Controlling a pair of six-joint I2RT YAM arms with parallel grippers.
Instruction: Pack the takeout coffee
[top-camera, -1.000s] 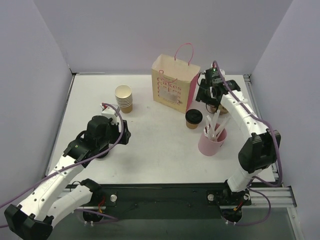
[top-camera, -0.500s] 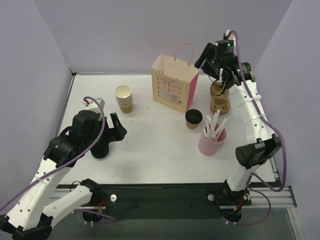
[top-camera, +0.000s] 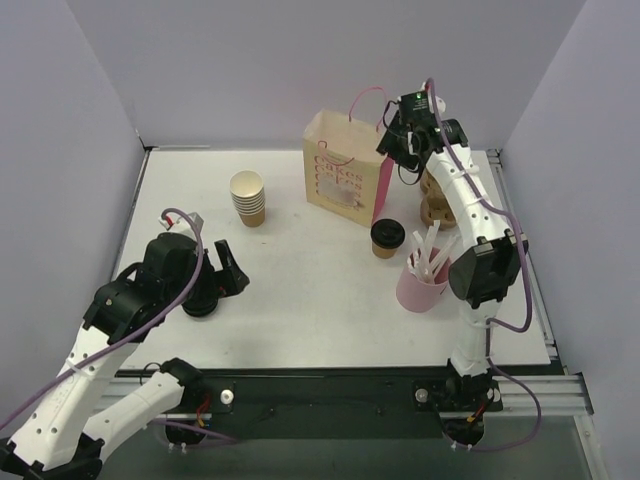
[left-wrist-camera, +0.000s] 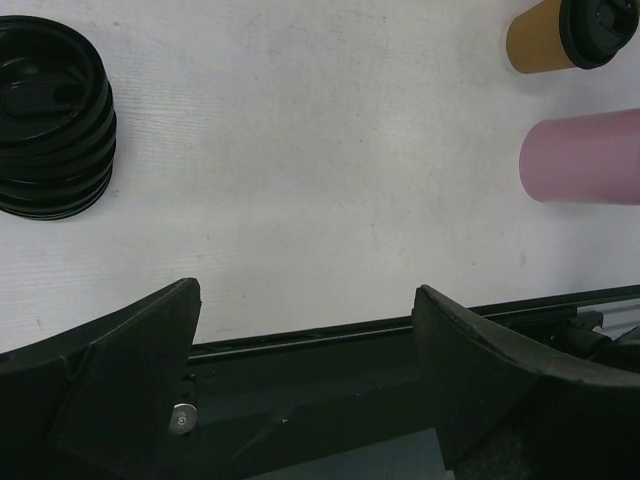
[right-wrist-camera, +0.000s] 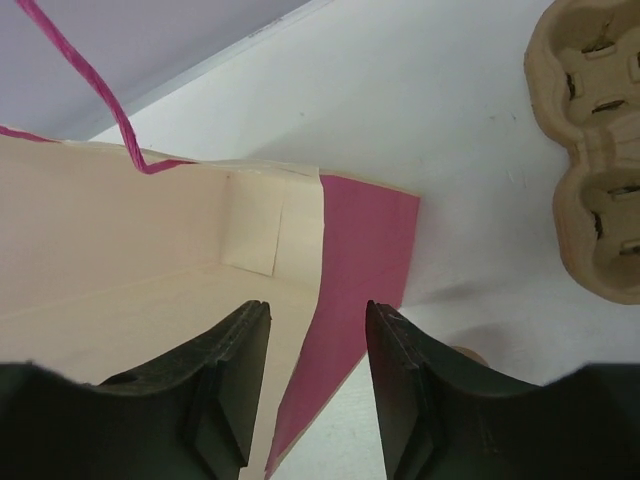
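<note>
Right gripper (top-camera: 402, 148) has swung off the moulded tan pulp cup carrier (top-camera: 436, 196), up and across to the 3 o'clock rim of the cream-and-pink paper bag with pink cord handles (top-camera: 340, 182). Its wrist camera now looks down into the bag mouth, and what shows of the inside is bare. Fingers are partly apart with nothing held. They seem to straddle the rim, with the bag's pink side panel below the gap. Probably going for the bag edge to steady or spread it.

Packing not done: small tan-brown paper cup with black lid (top-camera: 387, 237) stands on the table at the bag's 5 o'clock, just beside it, untouched.

Left gripper (left-wrist-camera: 305, 300) has drawn back a little. It is spread wide and empty, near the stack of black plastic lids (left-wrist-camera: 52, 115).
</note>
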